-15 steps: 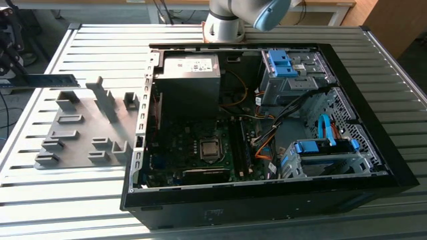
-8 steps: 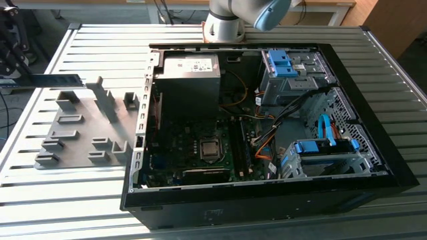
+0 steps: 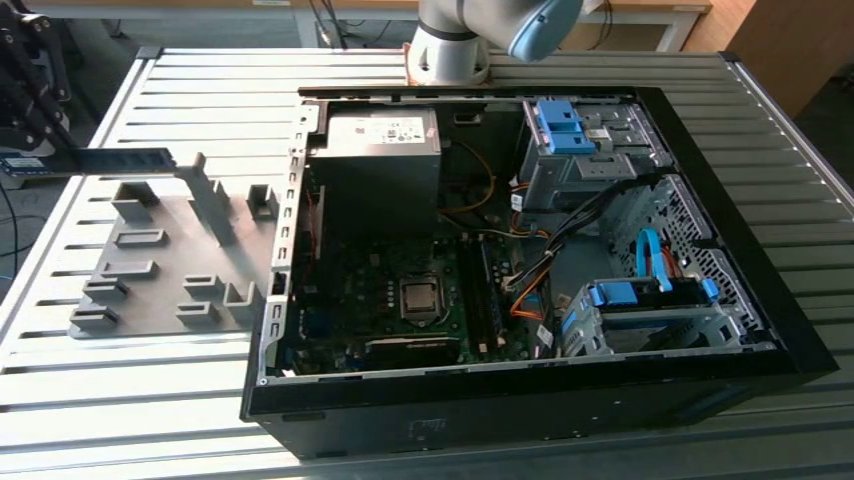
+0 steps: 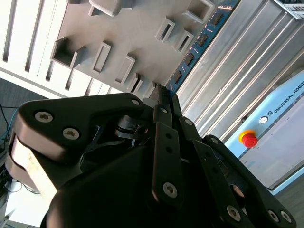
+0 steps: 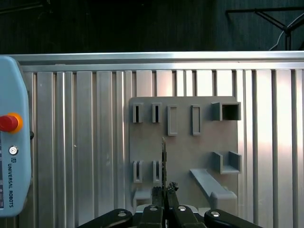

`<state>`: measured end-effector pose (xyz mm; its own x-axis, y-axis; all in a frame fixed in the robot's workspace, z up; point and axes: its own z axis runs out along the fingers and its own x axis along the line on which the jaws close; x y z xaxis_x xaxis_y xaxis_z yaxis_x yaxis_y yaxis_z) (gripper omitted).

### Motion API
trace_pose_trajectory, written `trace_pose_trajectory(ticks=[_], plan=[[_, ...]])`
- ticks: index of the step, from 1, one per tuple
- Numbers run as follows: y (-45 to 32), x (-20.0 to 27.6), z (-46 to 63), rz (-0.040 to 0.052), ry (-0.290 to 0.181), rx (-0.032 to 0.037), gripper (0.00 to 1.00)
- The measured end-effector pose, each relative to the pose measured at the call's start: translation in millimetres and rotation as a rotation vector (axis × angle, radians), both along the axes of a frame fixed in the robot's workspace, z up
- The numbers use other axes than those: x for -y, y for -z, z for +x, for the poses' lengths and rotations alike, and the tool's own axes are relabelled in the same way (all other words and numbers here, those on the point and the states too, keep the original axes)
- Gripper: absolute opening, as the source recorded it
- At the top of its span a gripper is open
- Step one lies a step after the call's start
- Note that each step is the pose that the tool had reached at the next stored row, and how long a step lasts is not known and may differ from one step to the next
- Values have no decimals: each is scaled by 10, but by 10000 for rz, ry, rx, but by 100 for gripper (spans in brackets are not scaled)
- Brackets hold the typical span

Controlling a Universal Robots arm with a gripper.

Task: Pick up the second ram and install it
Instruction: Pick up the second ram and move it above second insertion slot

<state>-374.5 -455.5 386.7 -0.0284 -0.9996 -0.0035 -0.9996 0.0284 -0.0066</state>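
Second ram [image 5: 163, 154], clamped between closed fingers [image 5: 157, 194]; long axis straight out beyond them, over grey slotted holder [image 5: 183, 147].

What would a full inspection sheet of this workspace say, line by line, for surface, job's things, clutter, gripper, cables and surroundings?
Surface: slatted metal table, carrying a grey slotted holder.
Job's things: second ram, seen edge-on over the holder; open computer case with its motherboard exposed.
Clutter: teach pendant lying on the table.
Gripper: gripper closed near the ram's middle.
Cables: orange and black wires loose inside the case.
Surroundings: robot base at the table's far edge; dark floor beyond.
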Motion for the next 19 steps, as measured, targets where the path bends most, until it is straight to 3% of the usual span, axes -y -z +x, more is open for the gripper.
trace_pose_trajectory(ticks=[19], plan=[[1,0,180,1,1,0,14]])
